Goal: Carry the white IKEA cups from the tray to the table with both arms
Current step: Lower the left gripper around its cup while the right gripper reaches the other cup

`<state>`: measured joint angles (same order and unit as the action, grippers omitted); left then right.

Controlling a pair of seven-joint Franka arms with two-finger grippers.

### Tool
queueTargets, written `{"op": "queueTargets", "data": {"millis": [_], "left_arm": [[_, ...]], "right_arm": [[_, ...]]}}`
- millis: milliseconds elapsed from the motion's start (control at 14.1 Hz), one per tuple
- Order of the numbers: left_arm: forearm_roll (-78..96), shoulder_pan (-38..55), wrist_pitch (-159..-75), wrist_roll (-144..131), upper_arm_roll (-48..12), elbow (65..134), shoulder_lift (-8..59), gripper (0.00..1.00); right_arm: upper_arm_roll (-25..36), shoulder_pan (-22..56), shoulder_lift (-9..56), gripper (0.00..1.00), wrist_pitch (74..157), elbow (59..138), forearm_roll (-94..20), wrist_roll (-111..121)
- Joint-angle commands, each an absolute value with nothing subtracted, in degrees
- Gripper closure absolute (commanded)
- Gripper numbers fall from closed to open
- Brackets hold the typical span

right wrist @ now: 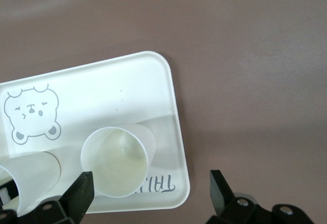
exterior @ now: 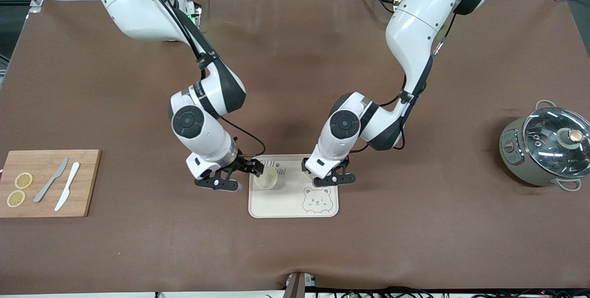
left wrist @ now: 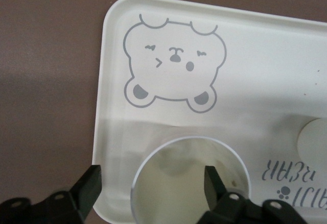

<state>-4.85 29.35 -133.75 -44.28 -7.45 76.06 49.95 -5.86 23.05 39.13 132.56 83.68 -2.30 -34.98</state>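
Note:
Two white IKEA cups stand upright on the cream bear tray (exterior: pixel 276 208). One cup (exterior: pixel 266 179) stands near the tray's corner toward the right arm's end; it also shows in the right wrist view (right wrist: pixel 115 168). My right gripper (exterior: pixel 251 167) is open and empty just over that corner, the cup beside one finger (right wrist: pixel 82 191). The other cup (exterior: pixel 308 175) is mostly hidden under my left gripper (exterior: pixel 319 173), which is open and empty low over it (left wrist: pixel 189 183); one finger (left wrist: pixel 212 183) is over its mouth, the other is outside the tray edge.
A wooden cutting board (exterior: pixel 83 182) with two lemon slices and two knives lies at the right arm's end of the table. A grey pot with a glass lid (exterior: pixel 548 148) stands at the left arm's end. The brown table mat lies all around the tray.

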Motion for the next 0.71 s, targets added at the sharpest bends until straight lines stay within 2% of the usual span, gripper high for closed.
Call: {"op": "queueTargets", "data": {"millis": [0, 640], "left_arm": [[-6.7, 30.0, -134.0, -46.5, -6.9, 75.3, 50.4, 1.0], [-7.6, 29.4, -133.0, -46.6, -6.9, 75.6, 48.5, 1.0]], "right_arm": [[-5.4, 23.5, 40.6, 0.0, 132.9, 82.4, -2.0, -35.8], [-5.3, 24.2, 44.6, 0.0, 137.6, 82.4, -0.4, -35.4]]}}
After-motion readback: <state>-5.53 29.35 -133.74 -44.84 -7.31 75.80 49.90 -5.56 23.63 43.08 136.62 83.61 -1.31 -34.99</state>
